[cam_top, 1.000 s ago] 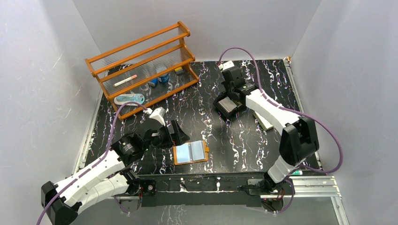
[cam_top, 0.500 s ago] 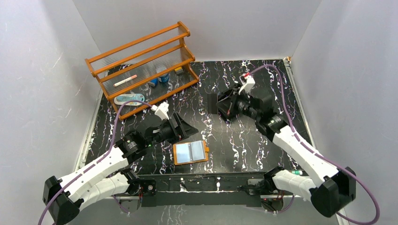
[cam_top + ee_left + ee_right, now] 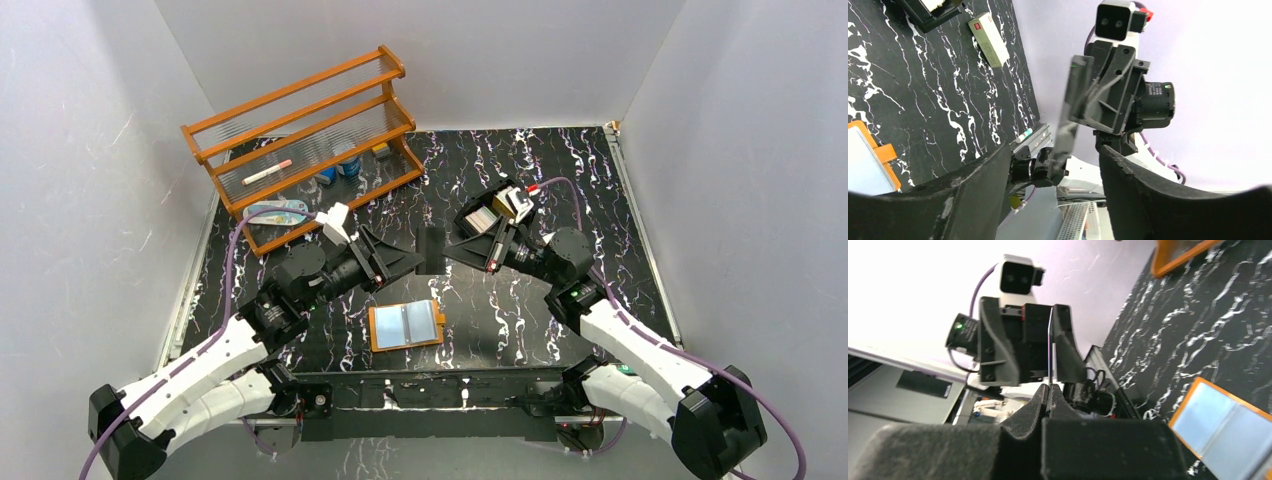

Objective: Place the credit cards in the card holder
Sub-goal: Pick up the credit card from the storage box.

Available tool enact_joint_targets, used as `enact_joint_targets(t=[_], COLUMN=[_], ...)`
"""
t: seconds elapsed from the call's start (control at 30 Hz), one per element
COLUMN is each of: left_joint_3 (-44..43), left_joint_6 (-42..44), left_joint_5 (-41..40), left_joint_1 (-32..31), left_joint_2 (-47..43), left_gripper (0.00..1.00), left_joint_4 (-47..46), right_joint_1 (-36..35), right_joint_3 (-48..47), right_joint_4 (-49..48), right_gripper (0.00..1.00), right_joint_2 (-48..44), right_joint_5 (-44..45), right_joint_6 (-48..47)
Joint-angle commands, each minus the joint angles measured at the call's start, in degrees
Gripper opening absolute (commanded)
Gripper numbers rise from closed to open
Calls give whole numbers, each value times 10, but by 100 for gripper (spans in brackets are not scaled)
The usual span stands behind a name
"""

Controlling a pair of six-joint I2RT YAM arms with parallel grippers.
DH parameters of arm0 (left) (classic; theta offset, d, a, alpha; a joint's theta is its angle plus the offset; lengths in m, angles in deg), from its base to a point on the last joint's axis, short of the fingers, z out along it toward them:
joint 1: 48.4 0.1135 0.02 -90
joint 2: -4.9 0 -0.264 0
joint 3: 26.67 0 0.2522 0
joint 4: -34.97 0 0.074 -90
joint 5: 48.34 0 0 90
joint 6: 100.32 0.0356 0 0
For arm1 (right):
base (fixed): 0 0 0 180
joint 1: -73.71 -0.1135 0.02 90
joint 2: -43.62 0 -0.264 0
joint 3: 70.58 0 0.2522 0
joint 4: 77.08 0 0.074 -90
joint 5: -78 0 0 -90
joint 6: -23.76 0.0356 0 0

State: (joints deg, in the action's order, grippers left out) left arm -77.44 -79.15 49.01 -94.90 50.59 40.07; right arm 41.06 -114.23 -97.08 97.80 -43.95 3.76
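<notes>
The open orange-tan card holder (image 3: 405, 325) lies flat near the front edge, clear sleeves up; it also shows in the right wrist view (image 3: 1228, 425) and the left wrist view (image 3: 868, 160). My right gripper (image 3: 452, 250) is shut on one credit card (image 3: 432, 250) and holds it in the air above the table's middle. The card is edge-on in the right wrist view (image 3: 1049, 350) and grey in the left wrist view (image 3: 1068, 120). My left gripper (image 3: 410, 263) is open and faces it, with the card's free end between its spread fingers (image 3: 963, 195). More credit cards (image 3: 485, 220) stand in the black tray (image 3: 470, 222).
An orange wooden rack (image 3: 300, 130) with small items stands at the back left. A cream oblong box with a red mark (image 3: 989, 39) lies right of the tray. Grey walls close in on three sides.
My right gripper has left the black tray and swung to the table's middle with a card. My left gripper has risen and moved right to meet it.
</notes>
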Motion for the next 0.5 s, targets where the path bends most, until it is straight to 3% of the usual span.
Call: enact_joint_targets(t=[0.0,0.1,0.2,0.4,0.43,0.47], left_joint_3=[-25,-25,-24,-24,-27,-34], left_joint_6=[20,25,33,48,51,59], left_joint_5=[26,28,19,19,17,14], left_joint_1=[2,1,1,1,2,1], left_joint_2=[11,9,-1,2,5,9], left_gripper=[57,43,41,0,0,0], left_joint_4=[-24,-24,-16,4,24,45], right_joint_1=[-17,-27,-33,-39,-39,-39], right_joint_3=[-3,-3,7,19,15,8], right_joint_4=[-83,-64,-56,-34,-18,11], right_gripper=[0,0,0,0,0,7], right_joint_2=[-12,-10,-8,-9,-10,-13], right_joint_5=[-35,-34,-38,-36,-34,-28], right_joint_6=[46,37,33,20,9,-8])
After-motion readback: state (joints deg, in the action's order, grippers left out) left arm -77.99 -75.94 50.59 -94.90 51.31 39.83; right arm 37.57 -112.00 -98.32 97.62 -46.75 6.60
